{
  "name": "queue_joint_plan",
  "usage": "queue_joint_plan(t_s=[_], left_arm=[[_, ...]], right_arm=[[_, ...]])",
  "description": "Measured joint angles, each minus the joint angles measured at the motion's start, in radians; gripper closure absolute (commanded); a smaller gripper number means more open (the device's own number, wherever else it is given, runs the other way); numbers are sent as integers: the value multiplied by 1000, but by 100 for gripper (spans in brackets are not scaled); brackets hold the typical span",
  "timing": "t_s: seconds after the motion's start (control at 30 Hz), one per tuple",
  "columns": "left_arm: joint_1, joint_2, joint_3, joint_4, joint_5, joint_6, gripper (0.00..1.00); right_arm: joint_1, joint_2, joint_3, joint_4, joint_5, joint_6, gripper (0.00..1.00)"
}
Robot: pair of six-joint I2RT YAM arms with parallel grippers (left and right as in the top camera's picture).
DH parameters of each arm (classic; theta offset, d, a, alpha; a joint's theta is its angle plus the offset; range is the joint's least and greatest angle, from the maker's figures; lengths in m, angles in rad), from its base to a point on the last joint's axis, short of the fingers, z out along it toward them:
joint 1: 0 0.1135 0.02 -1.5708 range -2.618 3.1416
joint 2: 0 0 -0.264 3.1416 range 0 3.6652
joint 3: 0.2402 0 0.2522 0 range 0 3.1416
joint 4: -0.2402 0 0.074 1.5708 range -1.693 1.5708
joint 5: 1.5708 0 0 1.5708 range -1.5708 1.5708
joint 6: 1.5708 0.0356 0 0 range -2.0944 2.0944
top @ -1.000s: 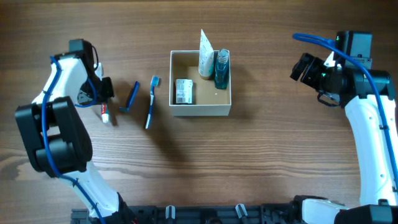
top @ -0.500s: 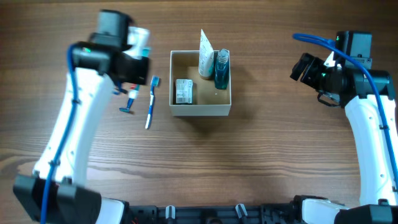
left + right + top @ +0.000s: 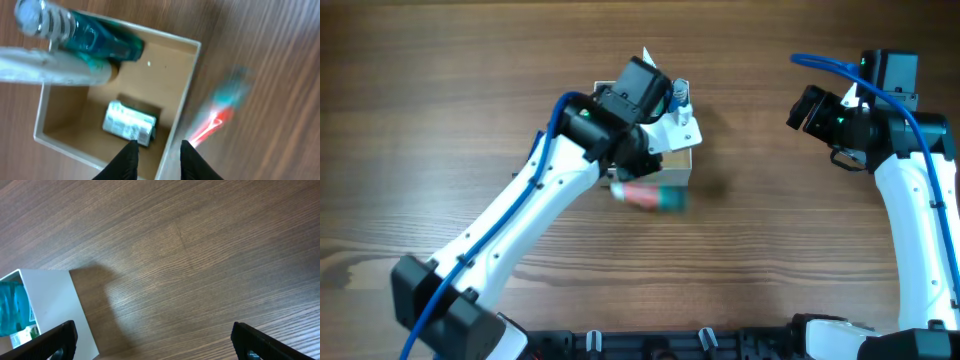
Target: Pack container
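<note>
I saw my left tool (image 3: pixel 158 146) spread above the container (image 3: pixel 170 75), a blurred red-and-teal tube (image 3: pixel 220 112) just outside its wall; right tool (image 3: pixel 154 326) spread wide.

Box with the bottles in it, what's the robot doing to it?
The robot is packing wash things into the container. A teal bottle, a white tube and a silver packet are already inside. The left gripper hangs open over the box's edge, holding nothing. A small red-and-teal tube looks blurry and is outside the box, beside its wall. The right gripper is open and empty, off to the side.
</note>
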Motion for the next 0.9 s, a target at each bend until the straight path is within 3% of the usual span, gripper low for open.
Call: queue_joint_plan(t_s=[0.17,0.37,0.47,0.53,0.57,0.7,0.87,0.9], left_arm=[[5,89,0,69,-1,41,82],[5,118,0,56,-1,2,64],[5,117,0,-11,2,-68,64],[5,116,0,-77,11,-105,47],[3,115,0,-113,20,-123,45],[-9,110,0,-249,83,-214,50],[-24,99,0,-339,132,-432,56],[-24,98,0,-351,142,-464,53]], right_arm=[[0,0,0,0,0,0,0],[0,0,0,0,0,0,0],[0,0,0,0,0,0,0],[0,0,0,0,0,0,0],[0,0,0,0,0,0,0],[0,0,0,0,0,0,1],[0,0,0,0,0,0,0],[0,0,0,0,0,0,0]])
